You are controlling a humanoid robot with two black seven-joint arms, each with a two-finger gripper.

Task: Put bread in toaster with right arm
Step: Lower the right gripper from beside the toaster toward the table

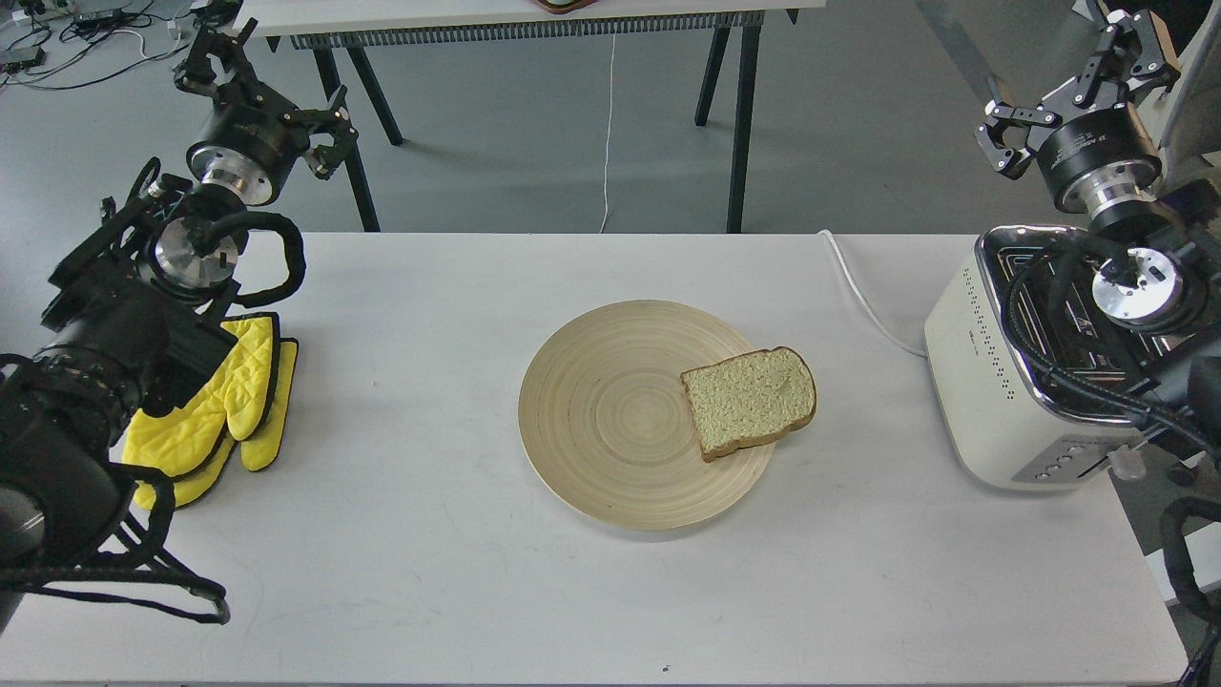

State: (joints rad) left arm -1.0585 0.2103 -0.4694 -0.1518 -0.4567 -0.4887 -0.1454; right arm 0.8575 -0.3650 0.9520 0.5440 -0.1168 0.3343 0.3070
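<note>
A slice of pale speckled bread (751, 399) with a brown crust lies flat on the right edge of a round wooden plate (610, 415), slightly overhanging it. The cream-white toaster (987, 382) with a chrome top stands at the table's right end. My right arm crosses over its top and hides part of the slots. My right gripper (1073, 91) is raised above and behind the toaster, far from the bread, its fingers spread open and holding nothing. My left gripper (267, 100) is raised at the far left, also open and holding nothing.
Yellow oven mitts (224, 410) lie on the table's left side, under my left arm. The toaster's white cord (858, 286) runs off the table's back edge. Behind the white table (429, 572) stands another table on black legs (739, 114).
</note>
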